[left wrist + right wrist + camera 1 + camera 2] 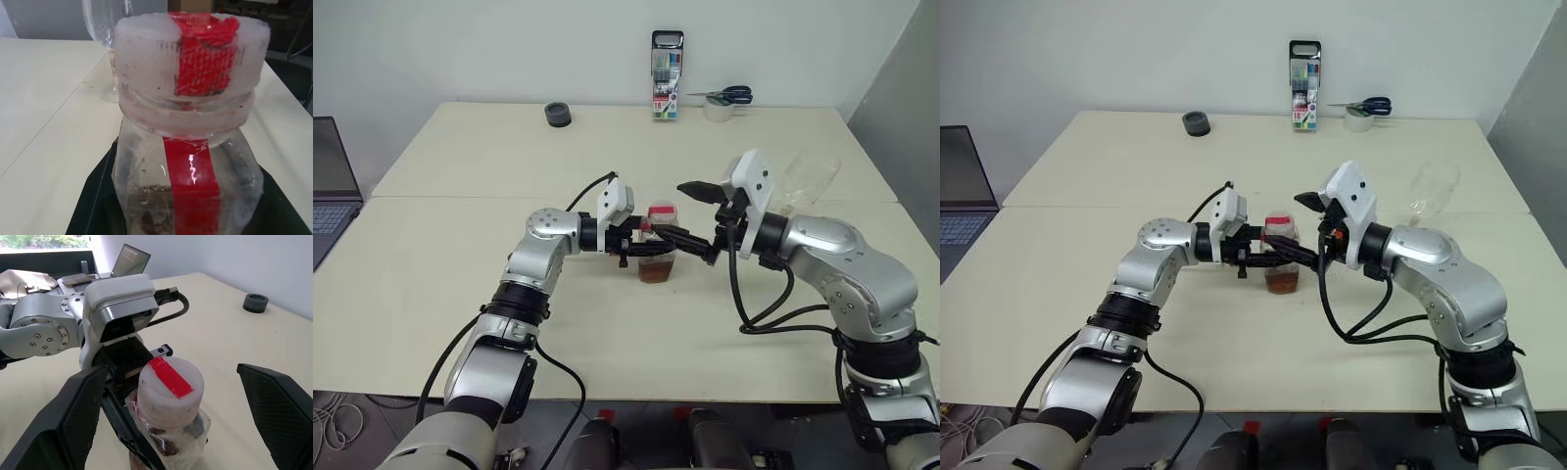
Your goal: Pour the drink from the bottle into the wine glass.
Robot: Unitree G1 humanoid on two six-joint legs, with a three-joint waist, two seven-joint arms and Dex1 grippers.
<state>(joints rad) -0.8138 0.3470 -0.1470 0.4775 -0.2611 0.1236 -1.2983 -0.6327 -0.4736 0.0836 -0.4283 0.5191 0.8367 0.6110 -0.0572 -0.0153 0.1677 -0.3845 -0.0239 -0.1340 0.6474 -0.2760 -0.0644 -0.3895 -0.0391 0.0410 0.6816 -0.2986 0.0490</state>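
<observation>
The small clear bottle (657,250) with a red label strip and a red-and-white cap stands upright at the table's middle. The reddish-brown drink (1281,282) fills only its bottom. My left gripper (644,245) comes in from the left and is shut on the bottle's body; its black fingers (93,205) show low behind the bottle (190,147). My right gripper (176,411) is open, and its two fingers straddle the cap with a gap on each side. The clear wine glass (1435,186) stands to the right, behind my right arm, and also appears beyond the bottle (105,29).
A laptop (328,186) sits at the table's left edge. Along the far edge are a black tape roll (558,115), a pack of pens (667,88), and scissors (724,96) lying on a white roll. A seam crosses the table (460,323) behind the bottle.
</observation>
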